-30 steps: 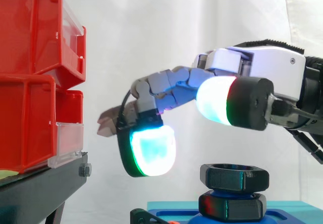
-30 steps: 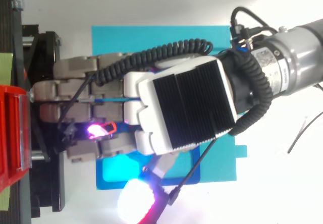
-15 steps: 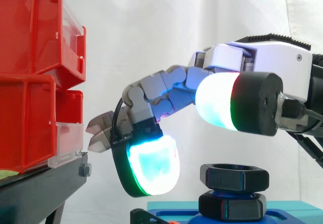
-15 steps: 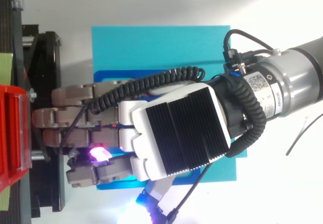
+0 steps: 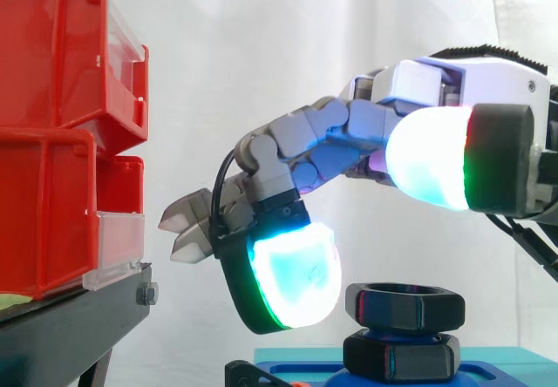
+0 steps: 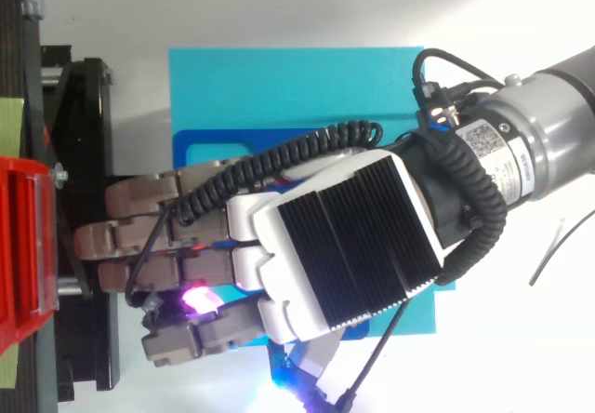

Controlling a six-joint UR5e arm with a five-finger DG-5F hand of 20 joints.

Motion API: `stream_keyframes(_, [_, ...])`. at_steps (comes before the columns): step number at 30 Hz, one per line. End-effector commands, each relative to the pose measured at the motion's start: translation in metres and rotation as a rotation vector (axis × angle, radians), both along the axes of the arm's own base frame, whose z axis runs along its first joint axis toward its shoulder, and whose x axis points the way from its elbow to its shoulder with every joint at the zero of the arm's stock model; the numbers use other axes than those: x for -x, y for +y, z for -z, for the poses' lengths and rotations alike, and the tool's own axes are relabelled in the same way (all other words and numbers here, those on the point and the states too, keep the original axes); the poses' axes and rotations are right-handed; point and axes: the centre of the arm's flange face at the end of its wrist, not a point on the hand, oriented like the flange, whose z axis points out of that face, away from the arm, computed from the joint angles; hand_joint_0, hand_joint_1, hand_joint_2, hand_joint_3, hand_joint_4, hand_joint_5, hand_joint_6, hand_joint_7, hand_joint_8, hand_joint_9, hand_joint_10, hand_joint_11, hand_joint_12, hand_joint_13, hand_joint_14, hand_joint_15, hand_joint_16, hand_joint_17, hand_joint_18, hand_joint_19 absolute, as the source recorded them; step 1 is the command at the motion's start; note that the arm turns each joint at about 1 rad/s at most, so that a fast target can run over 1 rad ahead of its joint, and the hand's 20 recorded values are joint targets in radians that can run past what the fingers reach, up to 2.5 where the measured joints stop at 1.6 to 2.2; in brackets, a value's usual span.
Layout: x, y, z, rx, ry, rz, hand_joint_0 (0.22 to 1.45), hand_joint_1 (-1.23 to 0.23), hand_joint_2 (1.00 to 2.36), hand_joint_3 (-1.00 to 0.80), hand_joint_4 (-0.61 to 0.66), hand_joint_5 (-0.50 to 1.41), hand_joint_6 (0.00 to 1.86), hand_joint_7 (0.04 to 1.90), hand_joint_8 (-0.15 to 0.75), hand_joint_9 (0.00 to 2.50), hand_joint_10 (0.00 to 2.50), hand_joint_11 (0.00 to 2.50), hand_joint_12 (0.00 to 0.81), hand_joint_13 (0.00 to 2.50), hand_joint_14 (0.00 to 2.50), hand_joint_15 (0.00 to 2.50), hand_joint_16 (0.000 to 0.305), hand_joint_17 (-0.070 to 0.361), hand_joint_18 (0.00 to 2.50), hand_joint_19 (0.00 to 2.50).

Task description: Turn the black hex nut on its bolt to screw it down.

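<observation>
Robot hand (image 5: 336, 143) above black hex nut (image 5: 404, 306)

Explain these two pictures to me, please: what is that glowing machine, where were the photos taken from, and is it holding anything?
It is a robot arm ending in a mechanical hand; the glowing pads are its own fingertips. One picture looks level from the side, the other straight down from above. On a teal plate sits the black hex nut it should turn, with a second black hexagonal piece under it. The hand hovers over the nut, fingers relaxed, holding nothing; one pad hangs close beside the nut. At the side view's left are red bins on a black stand.
</observation>
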Motion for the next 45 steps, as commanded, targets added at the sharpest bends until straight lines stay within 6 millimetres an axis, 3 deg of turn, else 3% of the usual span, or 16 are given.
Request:
stream_keyframes(1, [0.001,-0.002,-0.001,0.004,-0.002,-0.018,0.50,-0.09,1.00,-0.50,0.11,-0.02,0.65,1.39,0.245,0.71,0.00,0.05,0.316,0.55,0.00,0.01,0.056,0.125,0.51,0.27])
stream_keyframes(29, [0.005,-0.030,0.004,0.011,0.004,-0.003,0.50,-0.11,1.00,-0.50,0.13,-0.02,0.65,1.40,0.249,0.74,0.00,0.06,0.315,0.56,0.00,0.02,0.056,0.125,0.53,0.28])
stream_keyframes(33, [0.011,-0.032,0.017,0.011,0.026,-0.002,0.50,-0.11,1.00,-0.50,0.13,-0.02,0.65,1.40,0.249,0.74,0.00,0.05,0.316,0.56,0.00,0.01,0.055,0.125,0.53,0.28])
stream_keyframes(45, [0.011,-0.030,0.018,0.012,0.029,-0.003,0.50,-0.11,1.00,-0.50,0.12,-0.02,0.64,1.40,0.253,0.74,0.00,0.06,0.315,0.57,0.00,0.01,0.056,0.125,0.53,0.28])
